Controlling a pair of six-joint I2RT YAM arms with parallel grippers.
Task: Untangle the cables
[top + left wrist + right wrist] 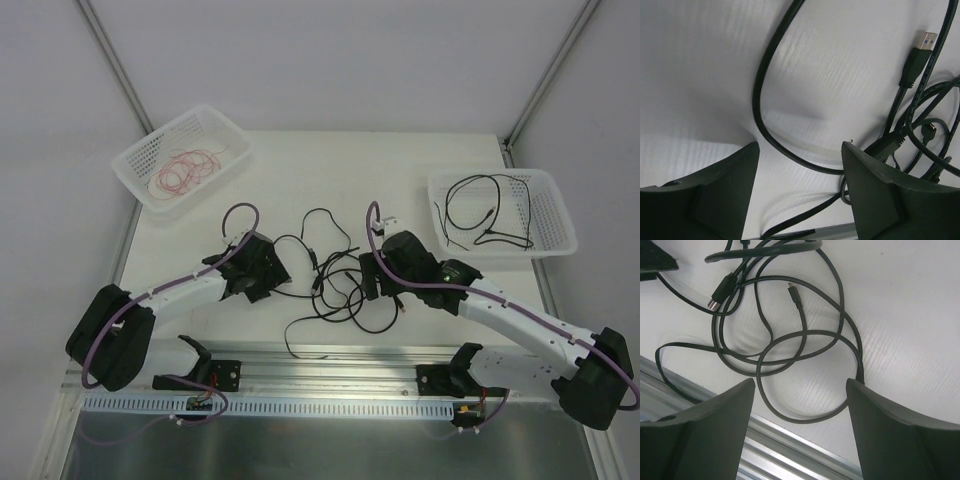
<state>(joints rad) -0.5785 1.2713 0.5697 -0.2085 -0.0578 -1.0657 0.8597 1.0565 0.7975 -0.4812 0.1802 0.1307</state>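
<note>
**Limp black leads, heaped at the near edge of the desk**

The black cables (335, 285) lie in a loose heap of crossing loops at the middle of the desk (420, 170), close to its near edge; one free end trails right up to the metal rail (350, 358) there. They look light, soft and a little springy, so I judge that a pull on any one strand drags the whole heap rather than freeing it; the jacket appears smooth, and a thin strand may slip out of a shallow pinch. The stiff parts are the ends: a USB plug (925, 41) with its moulded body, and a small connector (795, 294) lying inside the loops. A hold on the cord just behind such a plug seems the soundest, since the plug's shoulder would stop it sliding through and the end can then be led back through the crossings; the metal tips themselves are best left alone.

The left tool (268, 275) sits low at the left side of the heap, fingers spread and pinching nothing, with a single curve of cable lying on the desk beneath the gap; the right tool (372, 278) is at the right side, likewise spread and empty, over a big double loop (805, 340).

Farther out, a basket (135, 160) at the far left corner holds coiled red cables (185, 170); another basket (560, 215) at the far right edge holds one black cable (485, 215).
</note>
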